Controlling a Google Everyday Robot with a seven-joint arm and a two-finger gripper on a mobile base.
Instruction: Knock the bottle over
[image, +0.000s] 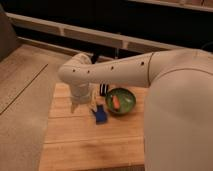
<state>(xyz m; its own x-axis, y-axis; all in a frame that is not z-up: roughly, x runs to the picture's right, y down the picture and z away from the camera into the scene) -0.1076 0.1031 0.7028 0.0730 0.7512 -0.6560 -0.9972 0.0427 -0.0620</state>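
Pale wooden desk (75, 145) with a white robot arm (115, 70) reaching down onto it.
I cannot clearly make out the bottle; a slim, pale finger of the end effector (75, 106) points down, on the side toward the round green bowl (120, 101), and the flat blue block (100, 116) lies in front of it. The bottle should be light and easy to tip, so a push near its top should knock it over; no need to grab it. The end effector is partly open.
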